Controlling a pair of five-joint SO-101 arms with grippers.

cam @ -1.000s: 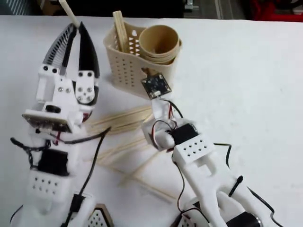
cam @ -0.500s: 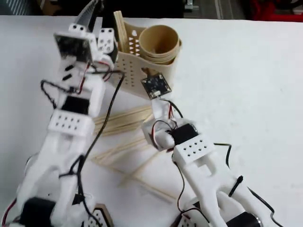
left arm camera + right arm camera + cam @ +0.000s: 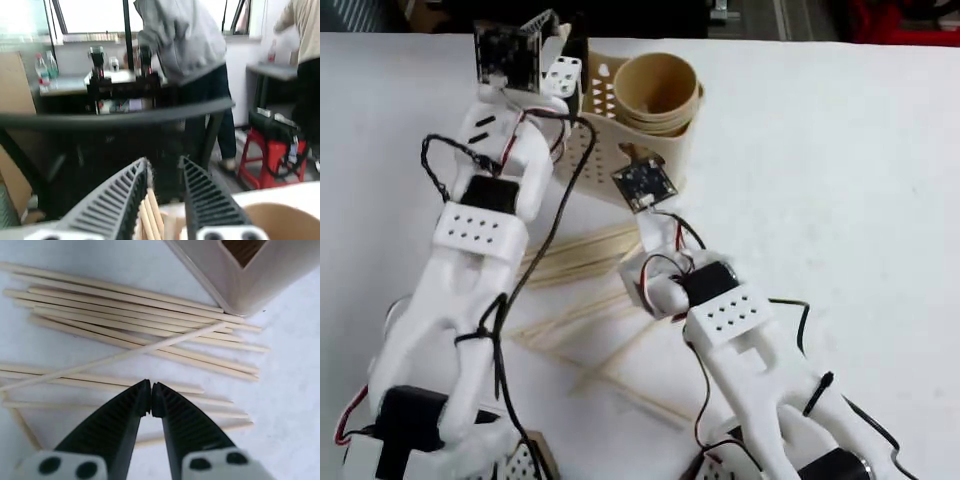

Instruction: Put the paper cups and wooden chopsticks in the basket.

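Hanging over one corner of the basket (image 3: 605,165), the left gripper (image 3: 165,162) is pointing out toward the room, its two ribbed jaws standing a little apart with nothing pinched between their tips. Just under the gap, close to the base of the jaws, a few wooden chopsticks (image 3: 150,217) are standing upright in the basket. Off to one side of the same jaws, the rim of the paper cups (image 3: 282,220) is showing. In the high view the paper cups are sitting stacked in the basket's other half, beside the standing sticks.

The right gripper (image 3: 151,386) is hovering low over the table (image 3: 840,150), jaws pressed together tip to tip and gripping nothing. Directly beneath and ahead of its tips the loose chopsticks (image 3: 125,325) are lying flat in a rough bundle, with one thinner stick crossing the others at a slant. Beyond that pile a corner of the basket is resting on the table, touching or just overlapping the ends of the nearest sticks. More sticks are lying scattered back toward this arm's base
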